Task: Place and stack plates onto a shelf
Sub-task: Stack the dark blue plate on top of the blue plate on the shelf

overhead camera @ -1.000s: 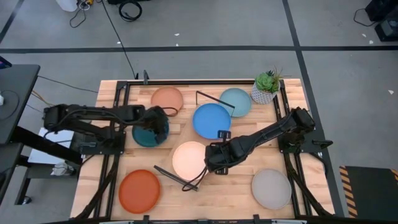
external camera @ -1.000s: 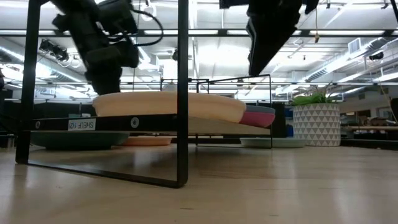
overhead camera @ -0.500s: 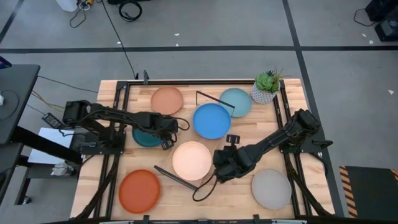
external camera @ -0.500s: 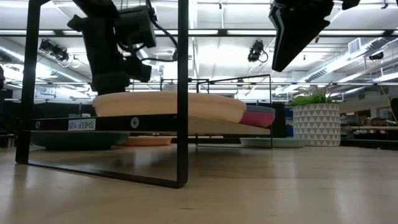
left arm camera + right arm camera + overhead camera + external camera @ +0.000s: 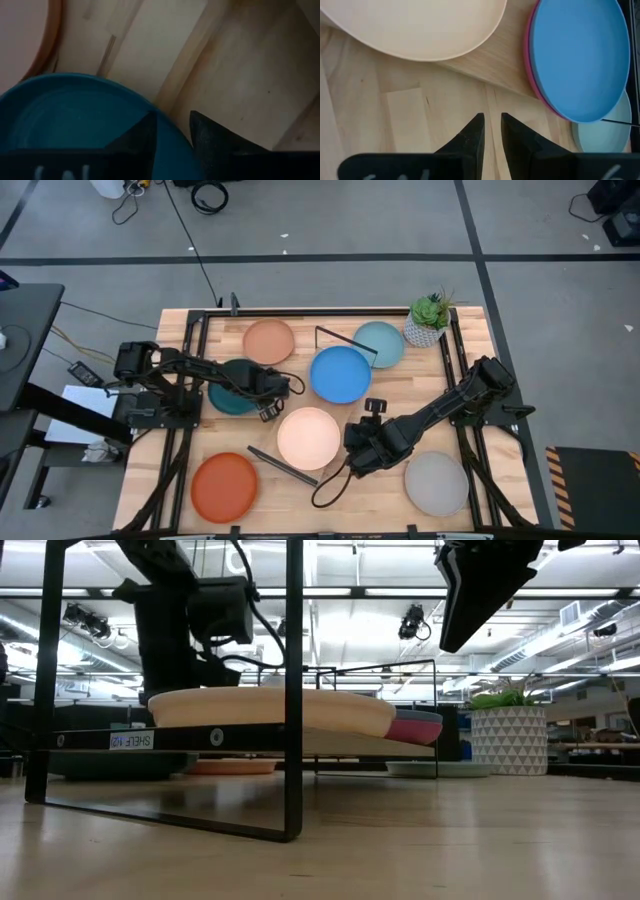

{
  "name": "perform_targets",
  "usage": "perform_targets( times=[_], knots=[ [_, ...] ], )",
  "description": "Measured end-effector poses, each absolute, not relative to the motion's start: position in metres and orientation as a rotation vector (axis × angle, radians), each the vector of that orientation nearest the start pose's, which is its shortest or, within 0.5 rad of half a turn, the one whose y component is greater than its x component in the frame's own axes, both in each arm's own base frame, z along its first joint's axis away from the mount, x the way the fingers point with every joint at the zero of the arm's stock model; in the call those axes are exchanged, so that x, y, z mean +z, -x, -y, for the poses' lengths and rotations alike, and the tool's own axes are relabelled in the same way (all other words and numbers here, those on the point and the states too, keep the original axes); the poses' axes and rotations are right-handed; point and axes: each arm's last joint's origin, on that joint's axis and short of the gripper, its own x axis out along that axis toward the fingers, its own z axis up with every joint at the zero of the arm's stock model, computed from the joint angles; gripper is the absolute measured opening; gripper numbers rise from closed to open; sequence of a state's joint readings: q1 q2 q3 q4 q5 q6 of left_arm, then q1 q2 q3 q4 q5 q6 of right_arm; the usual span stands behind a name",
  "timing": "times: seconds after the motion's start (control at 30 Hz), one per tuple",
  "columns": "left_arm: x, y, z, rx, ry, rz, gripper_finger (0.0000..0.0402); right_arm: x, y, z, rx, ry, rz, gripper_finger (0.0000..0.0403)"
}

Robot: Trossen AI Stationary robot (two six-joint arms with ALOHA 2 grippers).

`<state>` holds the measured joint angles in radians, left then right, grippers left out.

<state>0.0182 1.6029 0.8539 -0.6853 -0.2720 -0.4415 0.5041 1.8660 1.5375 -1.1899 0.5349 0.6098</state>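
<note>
Left gripper sits over the near rim of the dark teal plate, fingers narrowly parted astride its edge, apparently closing for a pickup; next it needs a firm pinch and a lift toward the shelf, where the cream plate and bright blue plate already rest. Right gripper hovers empty, slightly parted. Whether teal's rim is truly clamped stays unclear.

label | on shelf edge | mirrored "SHELF 10"
</note>
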Motion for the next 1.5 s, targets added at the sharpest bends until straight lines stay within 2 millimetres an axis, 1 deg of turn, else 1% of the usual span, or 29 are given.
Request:
perform_targets(
  times=[0.1,0.17,0.2,0.33,0.47,0.53,0.6,0.67,0.73,0.8,0.87,0.93,1.03,1.13,1.23,1.37,1.5],
  knots=[
    [0.149,-0.259,-0.011,0.567,0.216,-1.357,0.0071,0.241,-0.316,-0.158,-0.408,0.233,-1.218,0.007],
    [0.149,-0.258,-0.01,0.546,0.24,-1.381,0.0032,0.241,-0.316,-0.158,-0.408,0.233,-1.218,0.007],
    [0.149,-0.257,-0.009,0.537,0.244,-1.396,0.0019,0.241,-0.316,-0.158,-0.408,0.233,-1.219,0.007],
    [0.151,-0.254,-0.005,0.54,0.255,-1.432,0.0014,0.241,-0.316,-0.157,-0.408,0.234,-1.22,0.007],
    [0.163,-0.253,0.004,0.506,0.264,-1.53,0.0013,0.241,-0.316,-0.157,-0.409,0.237,-1.222,0.007],
    [0.177,-0.256,0.011,0.432,0.265,-1.54,0.0013,0.241,-0.315,-0.157,-0.412,0.241,-1.23,0.007],
    [0.198,-0.261,0.019,0.36,0.253,-1.52,0.0013,0.241,-0.313,-0.157,-0.423,0.242,-1.24,0.007],
    [0.221,-0.264,0.029,0.29,0.179,-1.48,0.0013,0.242,-0.308,-0.159,-0.437,0.252,-1.254,0.007],
    [0.245,-0.267,0.038,0.224,0.036,-1.401,0.0013,0.243,-0.304,-0.161,-0.46,0.253,-1.248,0.007],
    [0.264,-0.268,0.048,0.17,-0.122,-1.321,0.0013,0.246,-0.3,-0.163,-0.479,0.252,-1.235,0.007],
    [0.276,-0.269,0.057,0.093,-0.272,-1.279,0.0013,0.248,-0.297,-0.167,-0.489,0.243,-1.213,0.007],
    [0.284,-0.272,0.065,0.003,-0.422,-1.238,0.0013,0.249,-0.294,-0.17,-0.49,0.234,-1.205,0.007],
    [0.285,-0.277,0.072,-0.13,-0.608,-1.171,0.0013,0.249,-0.29,-0.175,-0.491,0.239,-1.202,0.007],
    [0.281,-0.284,0.07,-0.257,-0.707,-1.138,0.0013,0.25,-0.287,-0.178,-0.505,0.258,-1.176,0.007],
    [0.275,-0.299,0.059,-0.336,-0.724,-1.094,0.0013,0.251,-0.282,-0.178,-0.516,0.252,-1.158,0.0069],
    [0.268,-0.316,0.039,-0.418,-0.727,-1.027,0.0013,0.253,-0.27,-0.171,-0.524,0.214,-1.136,0.0061],
    [0.258,-0.333,0.021,-0.435,-0.766,-0.981,0.0012,0.254,-0.255,-0.16,-0.501,0.16,-1.094,0.0052]
  ],
)
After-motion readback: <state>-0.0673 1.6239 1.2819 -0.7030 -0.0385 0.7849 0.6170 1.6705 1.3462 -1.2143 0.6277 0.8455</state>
